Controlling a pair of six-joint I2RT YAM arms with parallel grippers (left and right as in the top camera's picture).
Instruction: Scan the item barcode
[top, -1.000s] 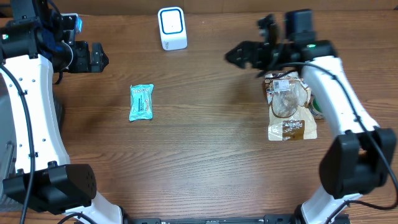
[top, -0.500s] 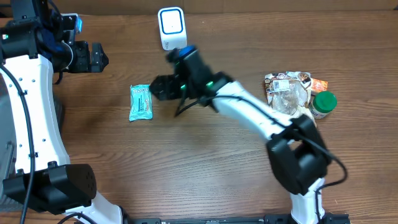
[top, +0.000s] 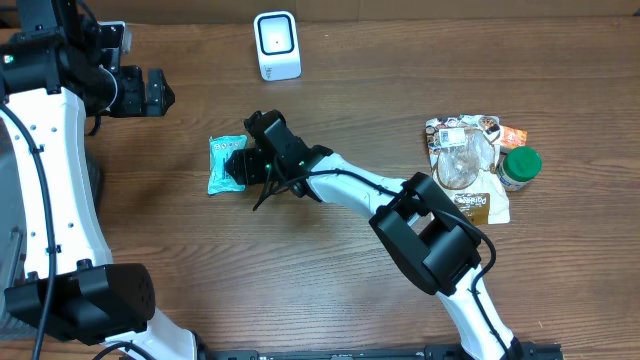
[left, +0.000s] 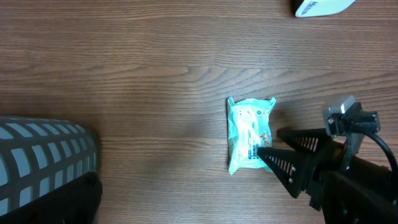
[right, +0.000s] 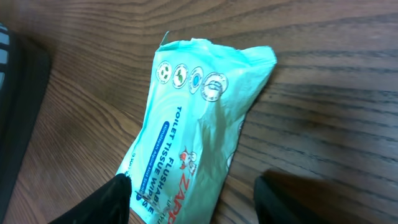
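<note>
Wipes pack (top: 218, 172): teal, lying flat on the desk (top: 330, 290), left of centre, long side running near-to-far. Print reads "toilet tissue flushable wipes"; no barcode shows on the upper face.

Right hand (right: 199, 198): the arm reaches across from the right, low over the desk. Its fingers are apart and straddle the pack's right part. In the wrist view one finger (right: 115, 200) meets the pack's edge, while the other stands off it with bare wood between. Not clamped.

About level with the pack, well off to the right: a heap of snack bags (top: 465, 165), with a green-lidded jar (top: 520, 167) touching its right side.

Farther back on the left: left hand (top: 165, 93), held clear of the pack, fingers wide apart, nothing in it.

Far edge, centre-left: white scanner (top: 277, 45), upright, window facing the desk, well apart from the pack.
</note>
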